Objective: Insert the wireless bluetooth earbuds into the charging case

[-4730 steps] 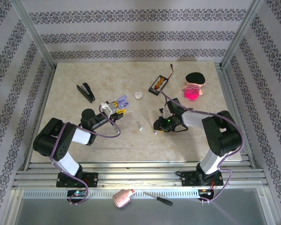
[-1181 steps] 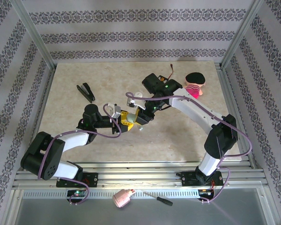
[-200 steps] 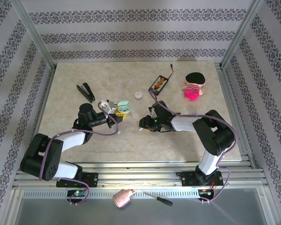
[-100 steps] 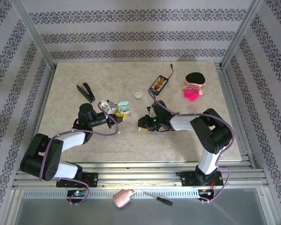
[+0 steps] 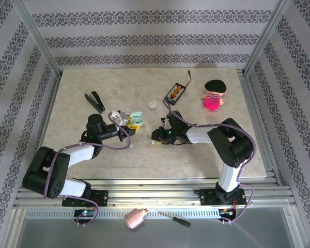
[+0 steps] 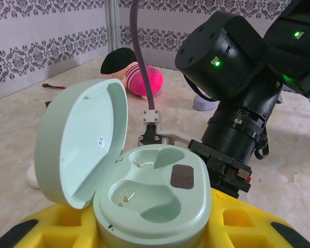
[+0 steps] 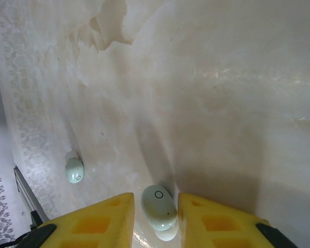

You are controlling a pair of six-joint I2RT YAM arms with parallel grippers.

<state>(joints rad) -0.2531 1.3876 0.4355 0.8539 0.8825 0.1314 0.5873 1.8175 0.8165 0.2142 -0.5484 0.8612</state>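
Marble tabletop (image 5: 144,82): right arm (image 5: 196,135) stretched low, jaws astride earbud (image 7: 158,206), seemingly ungripped.

We see a mint-green oval charging case (image 6: 150,206) of smooth plastic, satin with a soft sheen on lid and base alike. The left gripper's fingers (image 6: 258,232) beneath it are matt yellow plastic. The right arm's round black housing (image 6: 222,57) is glossy hard plastic. A pale mint bean-shaped earbud (image 7: 159,206) and a second earbud (image 7: 74,170) are glossy plastic. The beige marbled tabletop (image 7: 222,77) is polished and faintly reflective. The pink and black doll (image 5: 213,94) looks like soft cloth; the grey frame posts (image 5: 35,36) are dull metal.
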